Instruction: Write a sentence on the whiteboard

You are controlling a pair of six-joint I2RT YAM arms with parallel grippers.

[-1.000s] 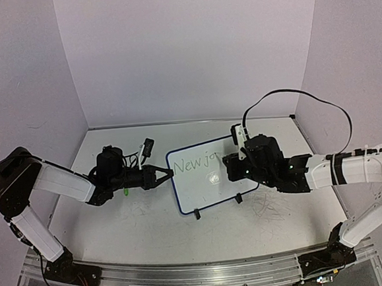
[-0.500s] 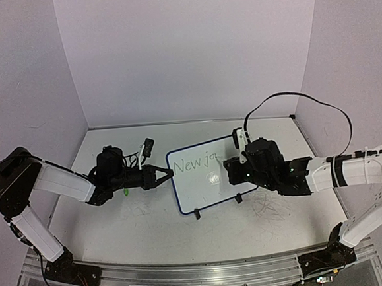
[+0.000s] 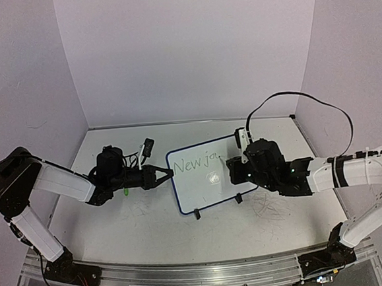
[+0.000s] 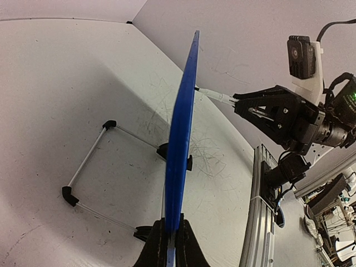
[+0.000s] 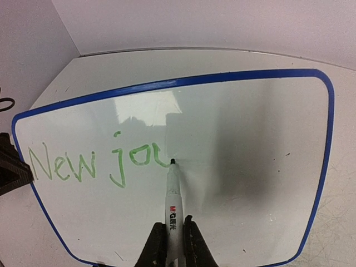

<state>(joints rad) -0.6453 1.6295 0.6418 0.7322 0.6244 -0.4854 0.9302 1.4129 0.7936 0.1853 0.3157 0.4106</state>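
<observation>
Whiteboard point(image 5: 250, 167): rim clamped in left end effector point(image 4: 171, 239); right end effector point(image 5: 173, 236) clamped on marker point(image 5: 174, 192), tip apparently touching beside green writing point(image 5: 94, 161) "New jo".

Top view is looking down from behind; both wrist views are sitting close, sharing the whiteboard point(image 5: 245, 139), edge-on and face-on.

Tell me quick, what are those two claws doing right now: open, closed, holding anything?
Left gripper: closed, clamping the blue edge of the whiteboard.
Right gripper: closed on a marker, its tip on the board.
</observation>
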